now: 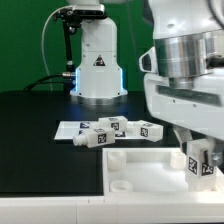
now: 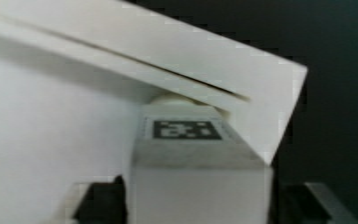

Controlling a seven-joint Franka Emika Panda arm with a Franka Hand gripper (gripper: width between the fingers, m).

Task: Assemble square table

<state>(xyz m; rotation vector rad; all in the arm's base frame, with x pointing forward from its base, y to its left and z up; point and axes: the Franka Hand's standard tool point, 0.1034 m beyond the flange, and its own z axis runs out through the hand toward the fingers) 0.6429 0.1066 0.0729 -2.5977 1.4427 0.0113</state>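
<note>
The tabletop slab (image 1: 140, 168) is lying flat at the front of the table (image 1: 35, 120). Behind it, the marker board (image 1: 66, 130) is lying on the table too. Loose legs (image 1: 120, 128) are lying close together on the marker board, between the slab and the robot base (image 1: 97, 62), which is standing at the back. At the exterior view's right, one leg (image 1: 199, 155) is standing upright at the slab's corner, between the fingers of the gripper (image 1: 199, 170). Its end is touching the slab there.
</note>
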